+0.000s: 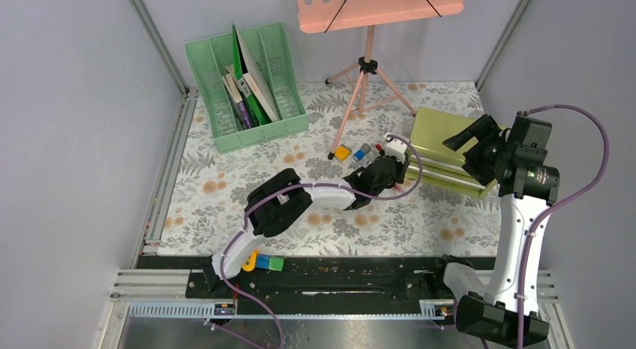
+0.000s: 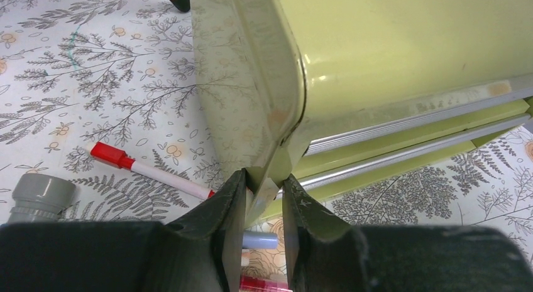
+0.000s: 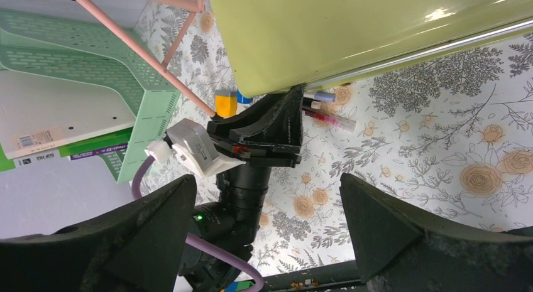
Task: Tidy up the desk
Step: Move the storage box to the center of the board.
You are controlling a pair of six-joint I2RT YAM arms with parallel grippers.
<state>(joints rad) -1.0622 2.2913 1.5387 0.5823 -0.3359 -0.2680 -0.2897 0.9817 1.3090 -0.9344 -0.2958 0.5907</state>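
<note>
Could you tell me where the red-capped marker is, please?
In the left wrist view, the red-capped marker lies on the desk, just left of the drawer box, between a grey cylinder and the left gripper.

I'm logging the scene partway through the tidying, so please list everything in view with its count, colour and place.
desk: one, pale floral cloth, under everything
file rack: one, mint green, far left
books: several, green and white, in the rack
music stand: one, pink, far middle, on a tripod
drawer box: one, olive green, right side
yellow block: one, yellow, by the stand's foot
marker: one, white with red cap, left of the box
cylinder: one, grey, near the marker
blocks: three, yellow, blue, green, near rail
left gripper: black, fingers closed on the box's corner
right gripper: black, fingers open, over the box
</note>
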